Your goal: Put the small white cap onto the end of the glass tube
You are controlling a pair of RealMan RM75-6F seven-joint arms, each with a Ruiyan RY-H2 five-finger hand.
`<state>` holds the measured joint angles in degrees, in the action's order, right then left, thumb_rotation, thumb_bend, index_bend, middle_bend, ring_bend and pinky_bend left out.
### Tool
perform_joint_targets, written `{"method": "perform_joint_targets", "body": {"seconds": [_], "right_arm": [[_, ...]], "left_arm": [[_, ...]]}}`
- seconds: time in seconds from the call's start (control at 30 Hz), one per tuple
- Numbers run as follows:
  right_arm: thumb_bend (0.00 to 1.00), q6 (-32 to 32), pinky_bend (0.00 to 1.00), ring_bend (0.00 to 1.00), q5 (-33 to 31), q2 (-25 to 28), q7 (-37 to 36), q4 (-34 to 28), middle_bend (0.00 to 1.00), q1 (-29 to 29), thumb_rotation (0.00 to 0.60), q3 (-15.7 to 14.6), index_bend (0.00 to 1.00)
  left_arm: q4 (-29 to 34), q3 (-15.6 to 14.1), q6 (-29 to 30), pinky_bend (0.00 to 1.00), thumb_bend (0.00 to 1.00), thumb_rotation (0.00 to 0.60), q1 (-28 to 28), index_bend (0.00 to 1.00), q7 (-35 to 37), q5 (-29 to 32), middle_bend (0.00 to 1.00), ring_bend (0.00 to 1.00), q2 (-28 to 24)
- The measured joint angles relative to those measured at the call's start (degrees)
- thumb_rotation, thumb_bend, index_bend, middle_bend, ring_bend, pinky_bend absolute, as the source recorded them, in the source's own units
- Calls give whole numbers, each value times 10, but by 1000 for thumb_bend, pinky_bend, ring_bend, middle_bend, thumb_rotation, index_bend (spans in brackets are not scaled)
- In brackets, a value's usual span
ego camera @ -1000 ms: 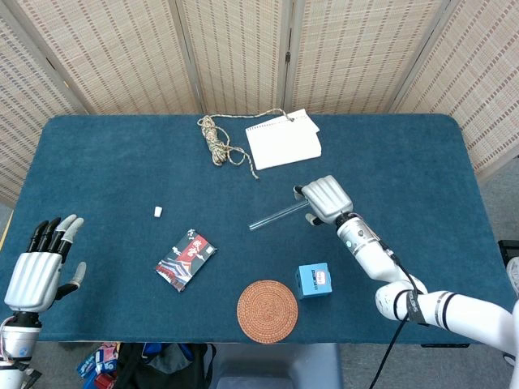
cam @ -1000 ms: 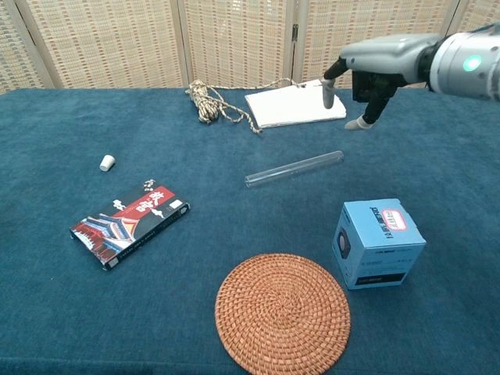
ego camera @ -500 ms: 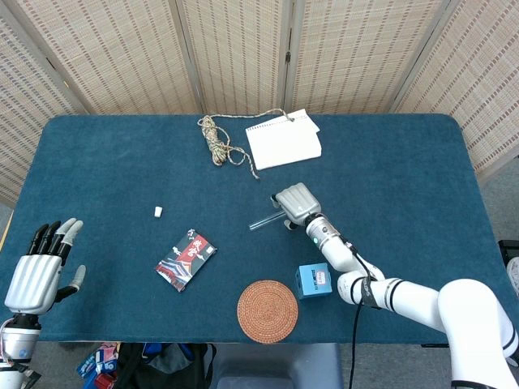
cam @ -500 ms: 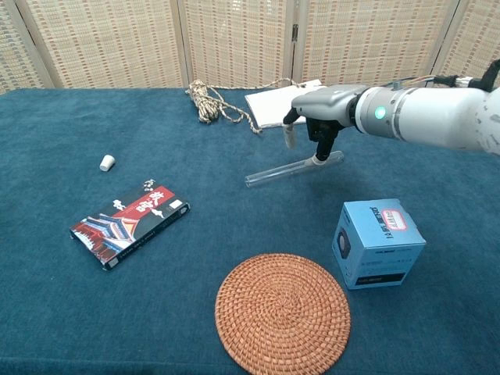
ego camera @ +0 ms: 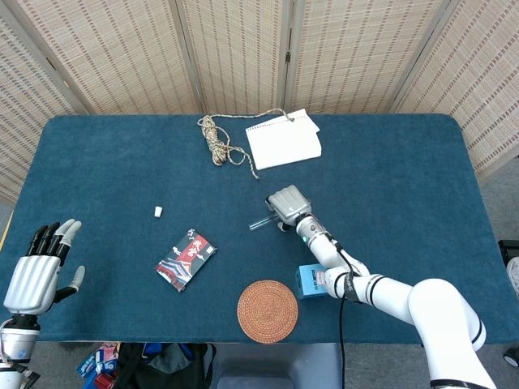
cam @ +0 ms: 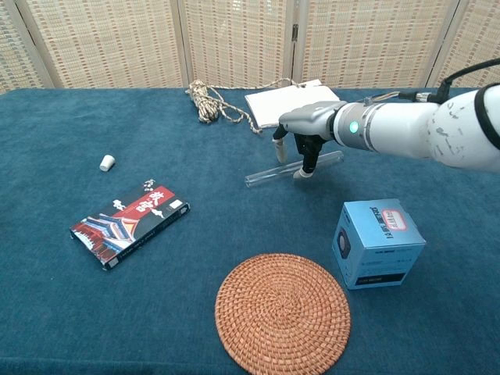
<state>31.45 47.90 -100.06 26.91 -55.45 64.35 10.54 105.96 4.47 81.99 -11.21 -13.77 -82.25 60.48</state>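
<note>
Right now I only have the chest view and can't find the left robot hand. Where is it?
Observer: The head view shows the left robot hand at the table's near left corner, fingers spread, holding nothing.
Operator: How does the white cap lie relative to it?
Observer: The white cap lies on the cloth further in and to the right of that hand, roughly between it and the glass tube.
Operator: Anything in the way?
Observer: The printed packet lies nearer the front edge than the cap, off the straight line from hand to cap.
</note>
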Motion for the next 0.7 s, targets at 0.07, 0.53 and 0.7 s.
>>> {"method": "perform_joint_targets", "body": {"seconds": [0.07, 0.53, 0.7], "right_arm": [[259, -1, 1000, 1000, -4, -1, 1, 3, 995, 2, 600, -2, 382], [288, -4, 1000, 1000, -36, -11, 8, 20, 996, 12, 600, -12, 408], [301, -6, 1000, 1000, -41, -15, 8, 24, 997, 15, 600, -14, 423]], "left_arm": [[-1, 0, 0, 0, 420, 600, 0, 34, 2, 0, 0, 0, 0], [-3, 0, 3, 0, 420, 600, 3, 32, 4, -2, 0, 0, 3], [-4, -1, 2, 0, 420, 600, 4, 31, 4, 0, 0, 0, 4]]}}
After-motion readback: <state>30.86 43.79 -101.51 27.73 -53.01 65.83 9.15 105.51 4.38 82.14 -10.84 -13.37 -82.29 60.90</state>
